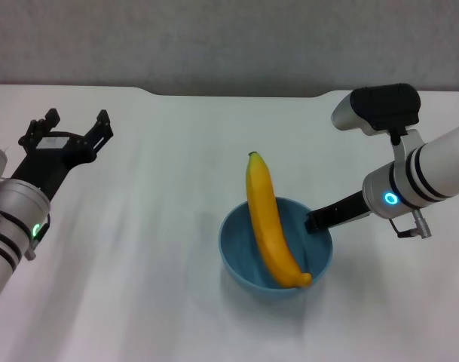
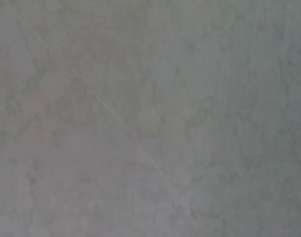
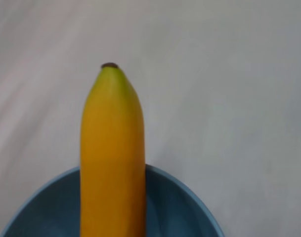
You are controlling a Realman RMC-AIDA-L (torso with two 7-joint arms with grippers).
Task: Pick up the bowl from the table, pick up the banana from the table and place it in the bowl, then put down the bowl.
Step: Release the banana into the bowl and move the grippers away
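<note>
The light-blue bowl (image 1: pixel 275 250) is at the middle of the white table (image 1: pixel 139 226). The yellow banana (image 1: pixel 269 220) lies across the bowl, its dark stem tip sticking out past the far rim. My right gripper (image 1: pixel 316 219) is shut on the bowl's right rim, one dark finger reaching inside. I cannot tell whether the bowl rests on the table or hangs just above it. The right wrist view shows the banana (image 3: pixel 112 158) over the bowl's rim (image 3: pixel 190 190). My left gripper (image 1: pixel 77 122) is open and empty, far off at the table's left.
The table's far edge has a shallow notch (image 1: pixel 237 95), with a grey wall behind. The left wrist view shows only the grey wall.
</note>
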